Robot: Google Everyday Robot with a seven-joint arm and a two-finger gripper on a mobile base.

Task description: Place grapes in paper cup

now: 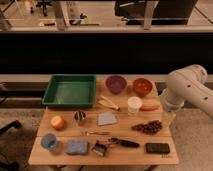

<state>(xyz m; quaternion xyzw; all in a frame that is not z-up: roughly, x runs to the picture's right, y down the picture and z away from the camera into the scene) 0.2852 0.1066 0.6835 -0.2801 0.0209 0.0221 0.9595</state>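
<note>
Camera view: the grapes (148, 127) were seen lying on the bench (131, 153) in its right half, toward the near side. The bunch was laid long. Its axis ran left to right, with the right end tipped slightly to the far side.

The gripper (169, 118) was found at the right edge of the bench, hanging below the white arm, which entered from the right. It was placed just beside the right end of the bunch and a little farther back. No contact with the berries could be made out. Whether it was wide or narrow could not be told, and nothing was seen held in it.

The grapes were thus judged to lie left of the gripper and slightly nearer. A short move left and down would be called for, and a grasp taken across the short width of the bunch was judged best.

The paper cup (134, 105) was noted upright, to the far side of the grapes and slightly left of their middle, apart from them. An orange stick (149, 107) was seen just right of the cup, between cup and gripper. It was judged a possible snag on the carry.

A black block (157, 148) was seen near of the grapes. The cup looked small against the bunch, so a drop from directly above was judged necessary.
</note>
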